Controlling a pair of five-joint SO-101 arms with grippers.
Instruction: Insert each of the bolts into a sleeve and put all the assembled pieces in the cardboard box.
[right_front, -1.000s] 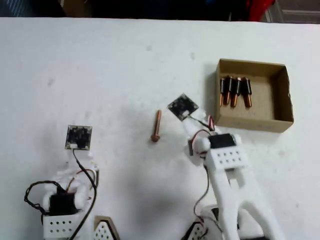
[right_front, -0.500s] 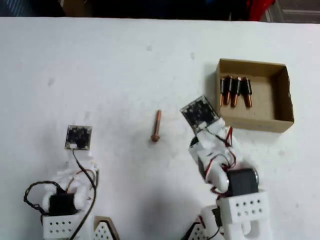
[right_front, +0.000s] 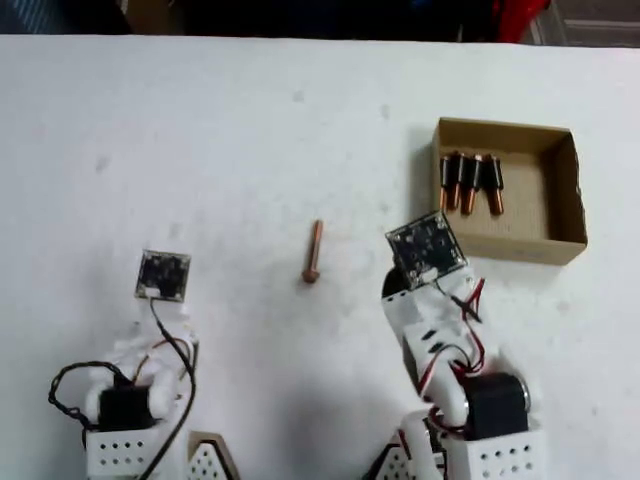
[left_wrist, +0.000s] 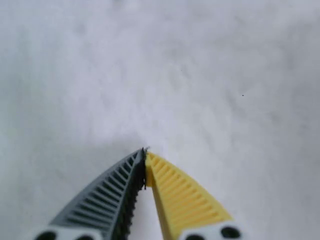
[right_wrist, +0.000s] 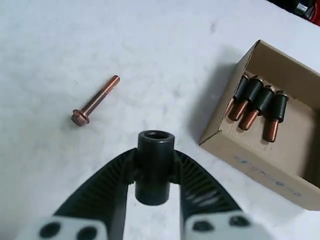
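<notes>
Right arm had pulled back from the bolt (right_front: 313, 252) toward its base, carrying a sleeve (right_wrist: 154, 165).

Left gripper (left_wrist: 145, 155) sat clenched on nothing over the table (right_front: 200, 130), well apart from the bolt lying flat mid-table. The right gripper (right_wrist: 153, 172) grasped the black sleeve, its bore unblocked. Four assembled pieces (right_front: 470, 183) lay in the cardboard box (right_front: 505, 243), far right. Likely risks: the thin bolt could roll when pinched off the table, and a crooked entry could jam at the bore's rim or twist the sleeve loose.
</notes>
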